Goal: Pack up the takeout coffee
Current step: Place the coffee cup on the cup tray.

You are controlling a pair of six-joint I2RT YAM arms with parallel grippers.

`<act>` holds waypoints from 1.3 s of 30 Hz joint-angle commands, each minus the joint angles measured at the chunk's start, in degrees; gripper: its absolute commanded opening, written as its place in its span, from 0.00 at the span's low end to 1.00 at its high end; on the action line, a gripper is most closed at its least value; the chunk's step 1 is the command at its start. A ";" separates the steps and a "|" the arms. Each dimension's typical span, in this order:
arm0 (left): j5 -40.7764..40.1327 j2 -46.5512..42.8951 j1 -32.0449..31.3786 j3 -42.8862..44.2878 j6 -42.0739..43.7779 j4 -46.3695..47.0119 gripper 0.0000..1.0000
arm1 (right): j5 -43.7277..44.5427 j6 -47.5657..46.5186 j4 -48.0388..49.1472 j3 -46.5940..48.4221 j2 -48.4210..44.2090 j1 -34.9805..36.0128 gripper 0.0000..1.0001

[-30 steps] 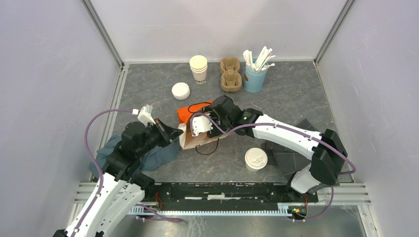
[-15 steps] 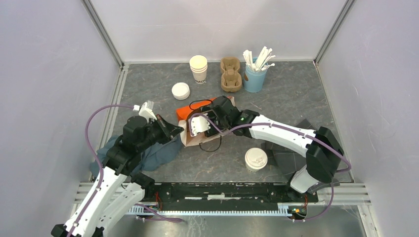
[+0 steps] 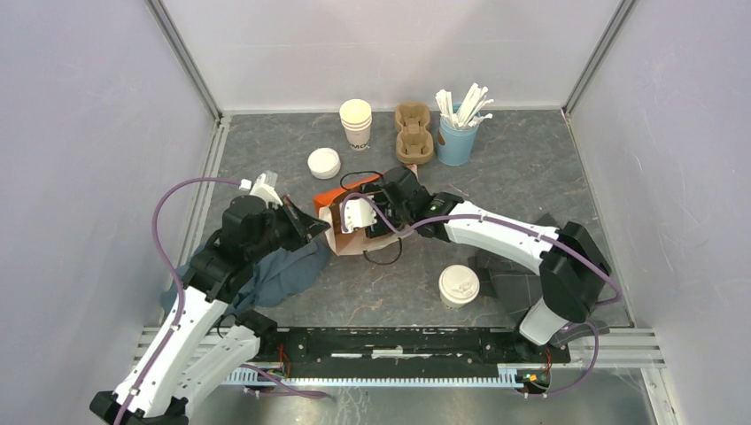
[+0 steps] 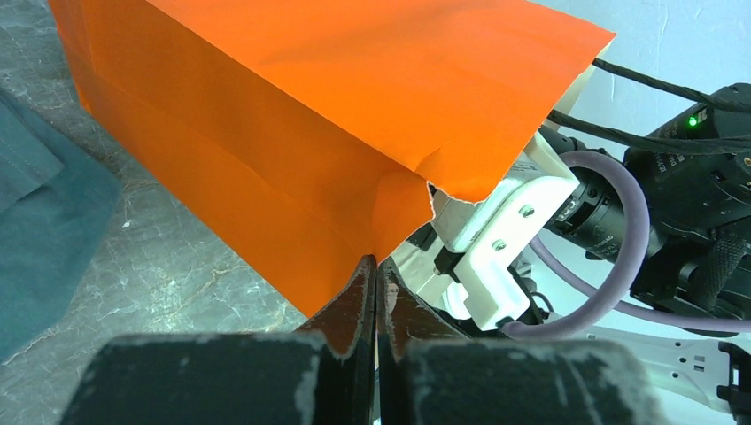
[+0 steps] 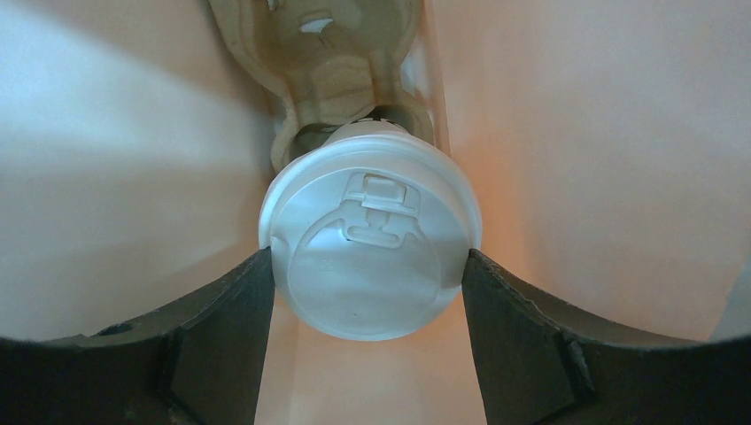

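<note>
An orange paper bag [image 3: 330, 200] stands tilted mid-table, mouth facing up. My left gripper [image 3: 317, 232] is shut on the bag's rim; the left wrist view shows the jaws pinched on the orange edge [image 4: 376, 266] of the bag [image 4: 292, 115]. My right gripper [image 3: 370, 220] reaches into the bag's mouth. In the right wrist view it [image 5: 367, 270] is shut on a lidded cup [image 5: 372, 235], with a cardboard carrier [image 5: 328, 53] just beyond it inside the bag. A second lidded cup [image 3: 459, 285] stands on the table at the near right.
A stack of lidless cups [image 3: 356, 124], a stack of loose lids [image 3: 324, 163], a cardboard carrier [image 3: 414, 133] and a blue cup of stirrers [image 3: 457, 133] stand at the back. A blue-grey cloth [image 3: 274, 270] lies under the left arm. Dark flat pieces [image 3: 514, 282] lie at the right.
Both grippers and the bag have shifted a little toward the back of the table. The right gripper sits deeper in the bag's mouth. The cup on the table has not moved.
</note>
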 commanded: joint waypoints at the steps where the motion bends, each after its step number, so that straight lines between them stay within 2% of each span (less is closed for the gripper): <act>1: 0.05 0.17 -0.21 3.38 -2.99 -1.13 0.02 | -1.77 3.63 -1.24 1.63 2.63 -0.53 0.45; 17: 2.83 4.41 -0.17 7.21 -4.61 -5.33 0.02 | -2.44 10.56 -14.29 10.94 3.27 -0.63 0.46; 22: 5.38 4.87 -0.14 6.51 -6.09 -4.94 0.02 | -3.06 12.03 -13.71 8.90 0.55 -0.63 0.46; 34: 14.89 4.81 0.35 4.70 -11.69 -6.40 0.02 | -3.02 15.23 -19.27 4.42 -7.96 1.41 0.46; 39: 14.05 5.36 0.80 5.70 -12.15 -10.80 0.02 | -2.95 14.45 -17.70 1.40 -8.36 1.40 0.46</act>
